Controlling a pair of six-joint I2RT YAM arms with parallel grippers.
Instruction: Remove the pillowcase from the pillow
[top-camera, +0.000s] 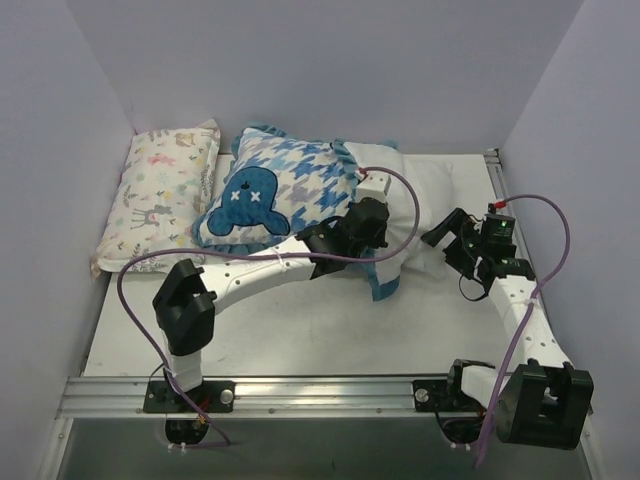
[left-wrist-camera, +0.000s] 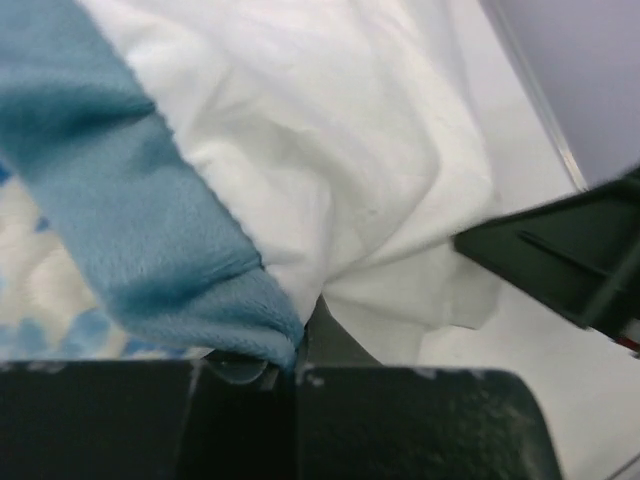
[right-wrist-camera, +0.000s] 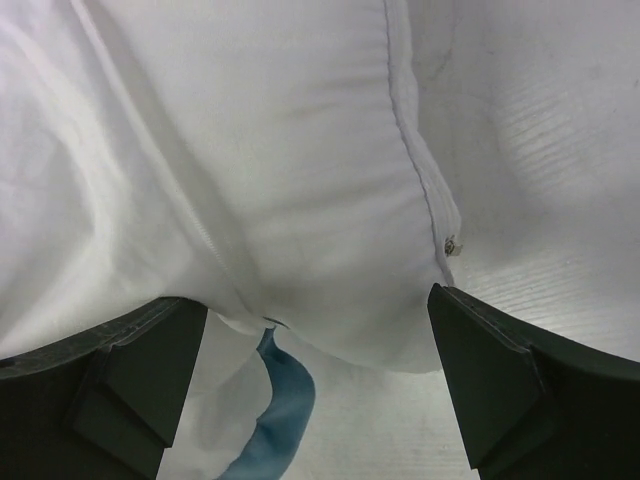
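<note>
The pillowcase (top-camera: 285, 185), blue-and-white houndstooth with a dark blue bear, lies at the back middle of the table. The plain white pillow (top-camera: 432, 190) sticks out of its right end. My left gripper (top-camera: 378, 228) is shut on the pillowcase's open edge. In the left wrist view my left gripper (left-wrist-camera: 295, 355) pinches the blue trim (left-wrist-camera: 150, 230) with white fabric (left-wrist-camera: 350, 150) beside it. My right gripper (top-camera: 448, 245) is open at the pillow's near right corner. In the right wrist view it (right-wrist-camera: 312, 300) straddles the white pillow (right-wrist-camera: 300, 150), with blue trim (right-wrist-camera: 285, 410) below.
A smaller pastel animal-print pillow (top-camera: 160, 195) lies at the back left against the wall. Grey walls close the table on the left, back and right. A metal rail (top-camera: 300, 392) runs along the near edge. The pillow's zipper seam (right-wrist-camera: 420, 160) shows in the right wrist view.
</note>
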